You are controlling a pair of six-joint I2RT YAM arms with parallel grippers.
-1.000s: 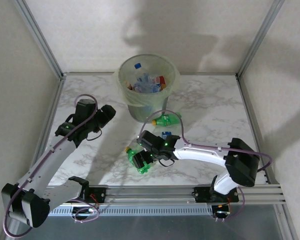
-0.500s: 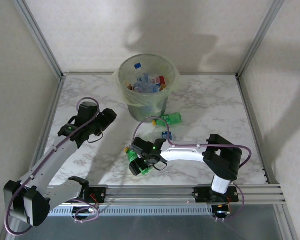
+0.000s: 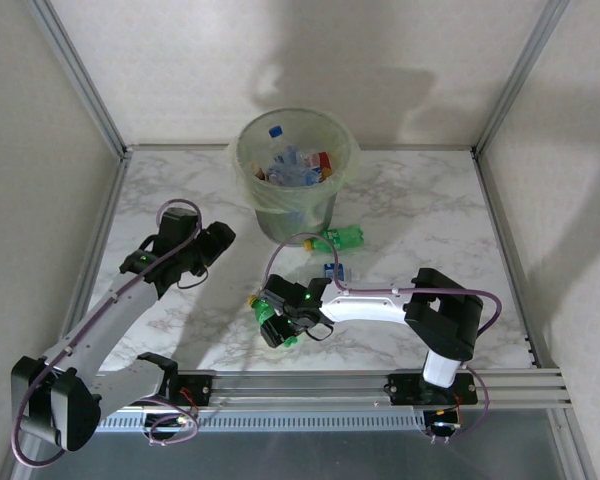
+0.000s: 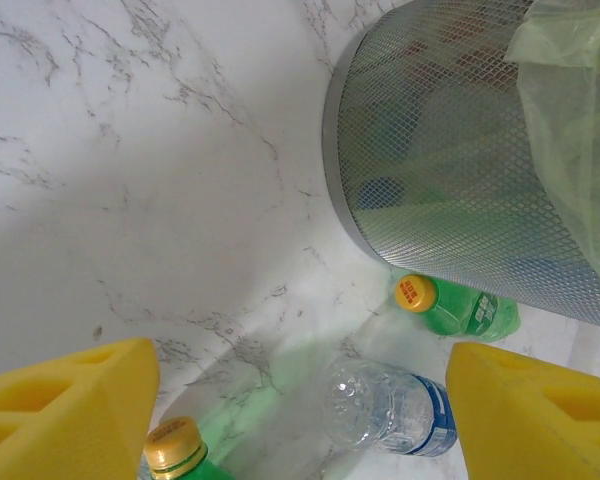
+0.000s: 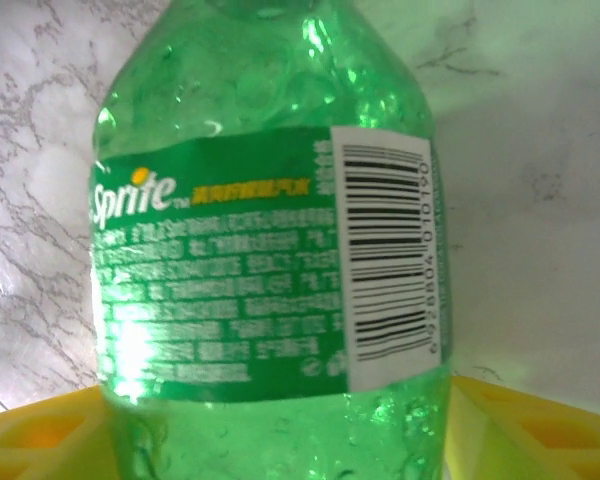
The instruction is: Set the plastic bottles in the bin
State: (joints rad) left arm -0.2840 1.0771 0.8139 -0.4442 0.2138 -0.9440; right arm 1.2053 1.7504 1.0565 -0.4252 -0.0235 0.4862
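Marbled white worktop point(image 3: 180, 190) stretched under both of my arms, walled in by pale panels. Toward its far side stood the bin point(image 3: 290, 220), a pale-green bucket with a thin liner folded over its rim. A heap of bottles point(image 3: 298, 165) lay inside it, blue, red and white among them.

My right end effector point(image 3: 280, 328) was down at the worktop's near middle, on a Sprite bottle point(image 5: 270, 260) that lay on its side on the marble. From the right wrist, the label and barcode faced the camera. My yellow fingers point(image 5: 40, 435) sat against the bottle's two flanks, still closing on it. From above, its yellow cap point(image 3: 252, 298) poked out to the left of my wrist.

My left end effector point(image 3: 220, 238) hung to the left of the bin, apart from it, with its fingers point(image 4: 65, 400) spread wide and nothing between them. Through that gap the left wrist camera saw the bin's wall, which looked like fine mesh up close, and the liner hanging over it at the upper right.

Two more bottles lay loose. A green bottle point(image 3: 342, 238) with a yellow cap rested just beside the bin's foot, on its right-front side. A clear bottle point(image 3: 332, 271) with a blue label lay a little nearer to me, between that one and my right arm.
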